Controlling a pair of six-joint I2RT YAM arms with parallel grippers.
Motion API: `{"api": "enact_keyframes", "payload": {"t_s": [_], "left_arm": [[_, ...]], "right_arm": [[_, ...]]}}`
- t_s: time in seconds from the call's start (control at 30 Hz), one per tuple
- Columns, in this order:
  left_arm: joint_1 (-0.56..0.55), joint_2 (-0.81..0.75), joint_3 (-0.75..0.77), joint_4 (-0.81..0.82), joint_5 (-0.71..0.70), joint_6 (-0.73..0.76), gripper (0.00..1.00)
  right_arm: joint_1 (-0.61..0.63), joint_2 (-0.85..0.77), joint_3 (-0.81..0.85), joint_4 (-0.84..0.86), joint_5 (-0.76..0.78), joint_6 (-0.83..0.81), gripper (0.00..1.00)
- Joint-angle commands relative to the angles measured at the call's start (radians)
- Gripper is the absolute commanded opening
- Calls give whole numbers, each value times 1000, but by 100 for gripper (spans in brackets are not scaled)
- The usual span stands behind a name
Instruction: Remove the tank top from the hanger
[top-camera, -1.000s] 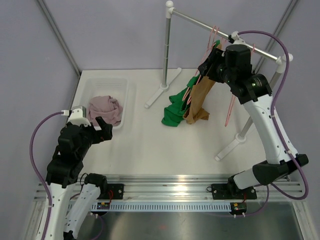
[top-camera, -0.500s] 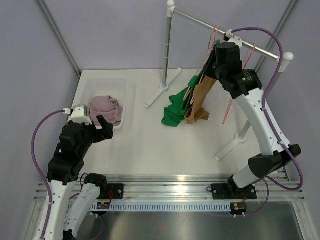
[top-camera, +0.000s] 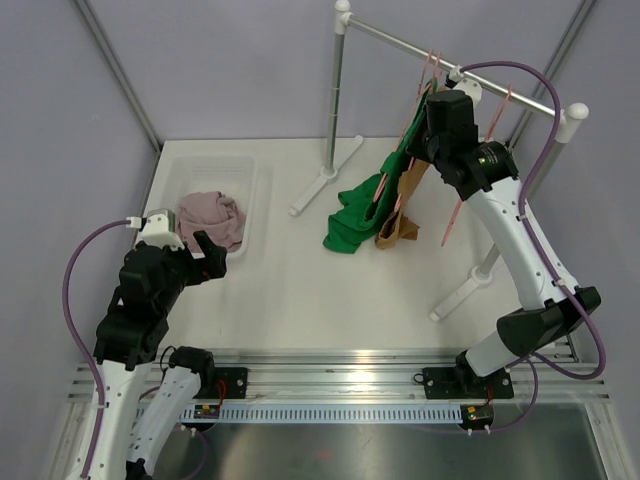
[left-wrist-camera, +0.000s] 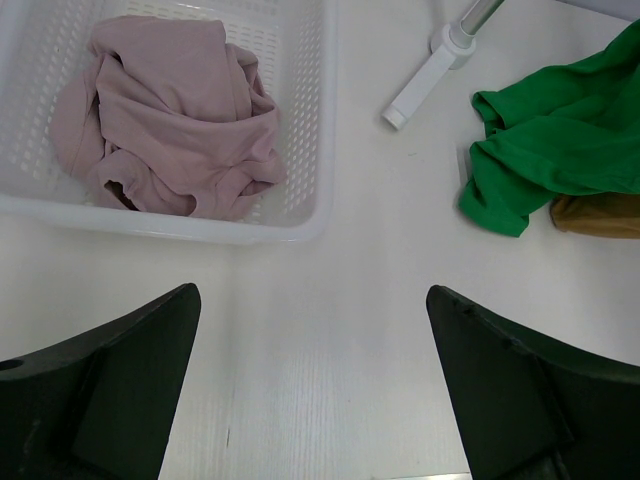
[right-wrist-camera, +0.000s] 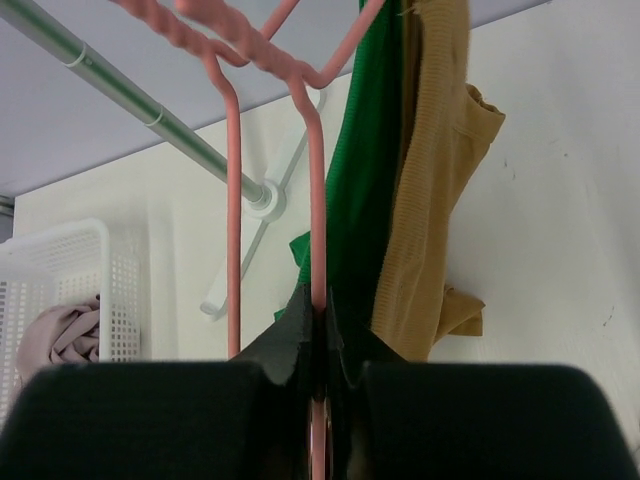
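Observation:
A green garment (top-camera: 352, 215) and a mustard tank top (top-camera: 405, 190) hang side by side from pink hangers (top-camera: 428, 72) on the rack rod, their lower ends pooled on the table. In the right wrist view my right gripper (right-wrist-camera: 320, 315) is shut on one thin pink hanger wire (right-wrist-camera: 318, 200), with the green cloth (right-wrist-camera: 365, 180) and the mustard cloth (right-wrist-camera: 430, 200) just to its right. From above, the right gripper (top-camera: 425, 115) sits high at the hangers. My left gripper (left-wrist-camera: 312, 300) hovers open over bare table with nothing between its fingers.
A white basket (top-camera: 215, 160) at the left holds a crumpled pink garment (top-camera: 210, 218). The silver rack rod (top-camera: 390, 42) stands on two posts with white feet (top-camera: 325, 180). An empty pink hanger (top-camera: 455, 215) hangs further right on the rod.
My right gripper has moved slightly down at the hangers and closed on a pink hanger wire. The garments shifted slightly. The left arm has stayed put.

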Motion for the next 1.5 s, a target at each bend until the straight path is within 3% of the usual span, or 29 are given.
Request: {"api": "enact_keyframes", "payload": {"t_s": [0.0,0.03,0.4,0.67,0.83,1.13,1.37,1.47], "left_arm": [[-4,8,-14,48,1,-1,99],[-4,9,-14,48,1,-1,99],[-5,-2,-12,46,-5,-2,99],[-5,-5,-12,46,-4,-4,99],[-5,-2,-12,51,9,1,99],[-5,18,23,71,147,24,99],[-17,49,86,221,482,-36,99],[-71,63,95,322,520,-94,99]], "right_arm": [[4,-49,1,50,47,40,4],[4,-57,13,50,46,48,0],[7,-95,148,17,16,54,0],[5,-213,65,-2,-92,65,0],[5,-365,-80,-8,-232,62,0],[5,-537,-179,-193,-545,-22,0],[7,-667,-237,-341,-853,-134,0],[5,-706,-278,-364,-991,-184,0]]}}
